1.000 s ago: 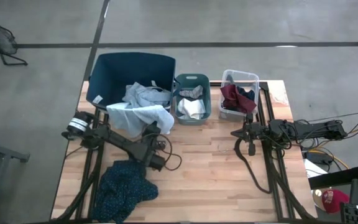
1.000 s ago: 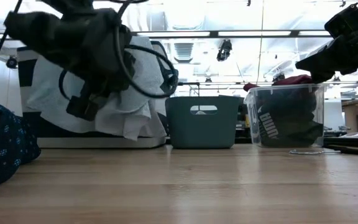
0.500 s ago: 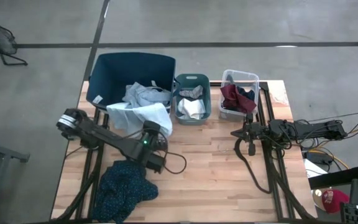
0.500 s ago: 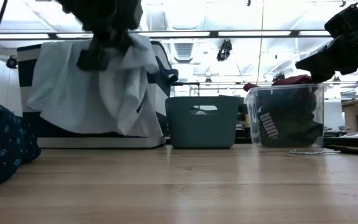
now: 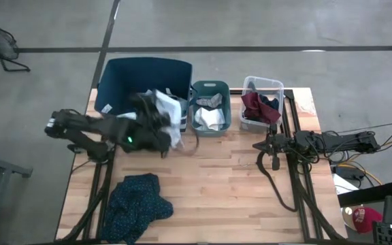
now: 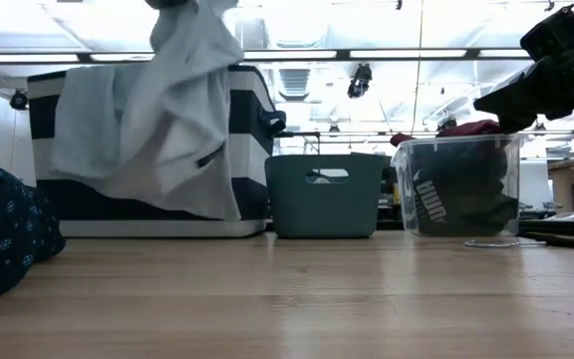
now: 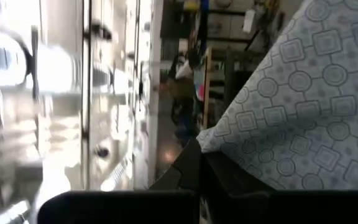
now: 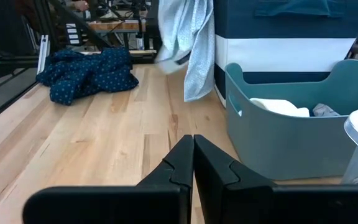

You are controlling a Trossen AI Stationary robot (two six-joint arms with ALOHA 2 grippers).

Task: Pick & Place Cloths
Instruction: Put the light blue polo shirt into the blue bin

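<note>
From above, the left gripper (image 5: 156,117) lifts the pale cloth (image 5: 172,116) at the big blue bin's (image 5: 124,78) front edge. At desk level it hangs limp and light, best pinched by a bunched fold. The left fingers look clamped on it; the right gripper (image 8: 193,146) waits, fingers together.

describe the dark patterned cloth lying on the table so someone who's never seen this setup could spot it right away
Start at the wooden table and go to its near left corner, away from the row of three bins along the far edge. The dark teal cloth lies crumpled there, alone on the wood. Unlike the pale blue-grey cloth that the left gripper holds up by the big blue bin, it is dark with small light dots.
</note>
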